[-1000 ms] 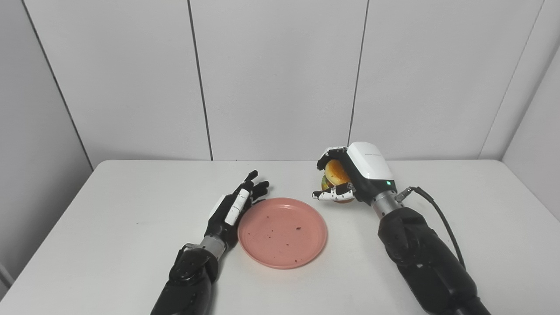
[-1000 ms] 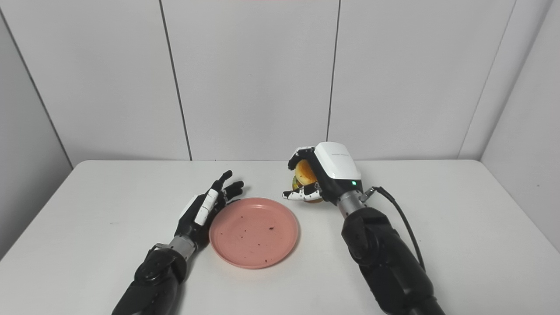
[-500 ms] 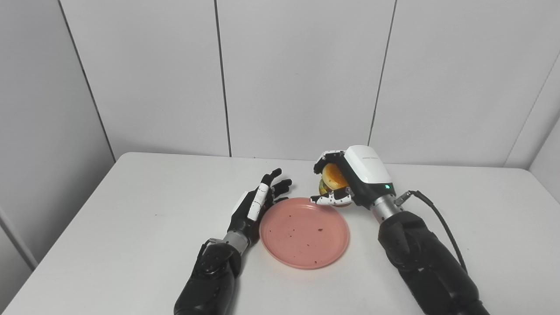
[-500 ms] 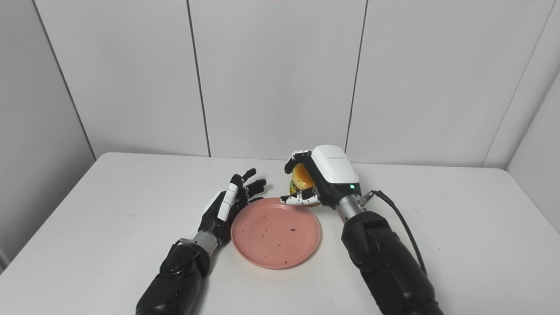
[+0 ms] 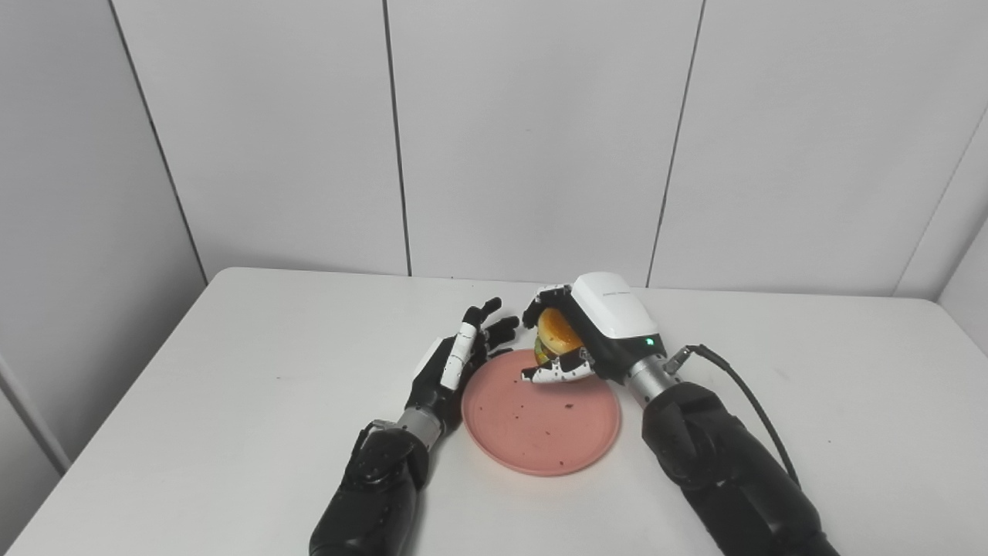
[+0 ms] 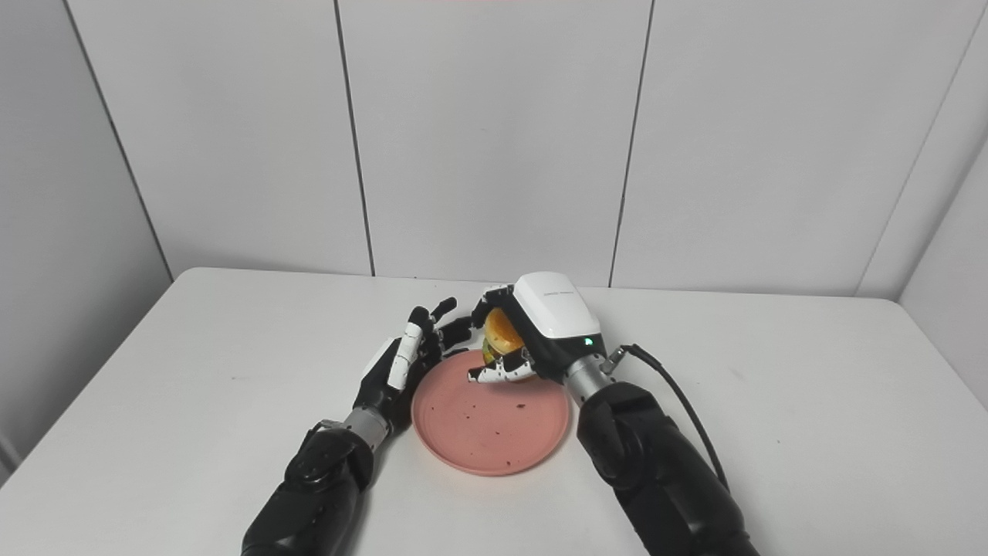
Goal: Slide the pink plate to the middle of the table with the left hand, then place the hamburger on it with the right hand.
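A: I'm looking at a white table (image 5: pixel 231 401) against pale panelled walls (image 5: pixel 532 131). The pink plate (image 5: pixel 540 432) lies near the middle, flat, with dark crumbs scattered on it.

B: What differs from half a second ago?

A: My right hand (image 5: pixel 590 332) has moved left and toward me. Before, it held the hamburger (image 5: pixel 557 333) beyond the plate's far right rim; now the hamburger hangs over the far part of the plate. I can't tell whether it touches the plate. The plate hasn't moved.

B: And the grip?

A: The right hand's fingers are wrapped around the hamburger, thumb on its near side. The bun shows orange-yellow, with a bit of green at its lower edge.

B: The left hand?

A: My left hand (image 5: pixel 455 363) rests just beside the plate's left rim, fingers spread and holding nothing, as before. Its fingertips (image 5: pixel 494 305) now come close to the right hand.
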`<action>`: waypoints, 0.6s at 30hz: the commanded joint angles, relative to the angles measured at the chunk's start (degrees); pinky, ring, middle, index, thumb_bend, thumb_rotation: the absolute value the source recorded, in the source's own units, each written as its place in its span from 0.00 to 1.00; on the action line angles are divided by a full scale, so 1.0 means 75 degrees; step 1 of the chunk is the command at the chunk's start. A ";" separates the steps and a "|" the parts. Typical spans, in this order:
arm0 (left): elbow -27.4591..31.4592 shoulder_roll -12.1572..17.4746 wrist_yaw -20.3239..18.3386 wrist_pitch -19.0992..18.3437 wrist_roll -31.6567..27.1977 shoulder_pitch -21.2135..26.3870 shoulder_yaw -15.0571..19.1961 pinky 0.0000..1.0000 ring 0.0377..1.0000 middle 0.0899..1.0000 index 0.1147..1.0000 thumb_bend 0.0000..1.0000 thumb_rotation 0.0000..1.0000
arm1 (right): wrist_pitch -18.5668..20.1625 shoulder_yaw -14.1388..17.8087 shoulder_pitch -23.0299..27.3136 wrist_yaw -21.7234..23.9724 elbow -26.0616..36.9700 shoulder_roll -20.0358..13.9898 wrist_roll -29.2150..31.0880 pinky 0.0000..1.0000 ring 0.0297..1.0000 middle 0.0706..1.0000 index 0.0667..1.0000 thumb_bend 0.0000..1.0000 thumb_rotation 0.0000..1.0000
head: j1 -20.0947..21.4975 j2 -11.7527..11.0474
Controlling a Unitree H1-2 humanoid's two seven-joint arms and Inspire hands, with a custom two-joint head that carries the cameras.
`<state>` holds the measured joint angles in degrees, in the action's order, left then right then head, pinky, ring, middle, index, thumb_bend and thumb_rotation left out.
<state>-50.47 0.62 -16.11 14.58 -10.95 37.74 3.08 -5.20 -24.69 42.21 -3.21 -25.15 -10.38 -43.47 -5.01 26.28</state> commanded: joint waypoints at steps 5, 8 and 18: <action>0.0048 0.0025 -0.0058 0.0002 0.0015 0.0003 -0.0020 0.83 0.90 0.84 0.92 0.92 0.96 | -0.0234 -0.0048 0.0309 -0.0144 -0.0091 0.0112 0.0031 0.37 0.44 0.50 0.45 0.51 0.17 | 0.0083 0.0018; 0.0063 0.0018 -0.0054 -0.0003 0.0001 -0.0012 -0.0010 0.83 0.91 0.85 0.92 0.92 0.95 | -0.0294 -0.0076 0.0294 -0.0230 -0.0244 0.0148 0.0028 0.38 0.45 0.50 0.45 0.51 0.17 | 0.0076 0.0013; 0.0004 -0.0046 0.0020 0.0062 0.0035 -0.0017 -0.0017 0.80 0.90 0.84 0.91 0.93 0.93 | -0.0436 -0.0095 0.0192 -0.0338 -0.1076 0.0228 0.0188 0.38 0.44 0.49 0.45 0.51 0.17 | 0.0108 0.0017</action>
<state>-50.26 0.65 -16.09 14.64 -10.91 37.57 3.07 -5.58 -25.85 41.29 -3.43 -33.56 -8.81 -42.60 -4.13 26.37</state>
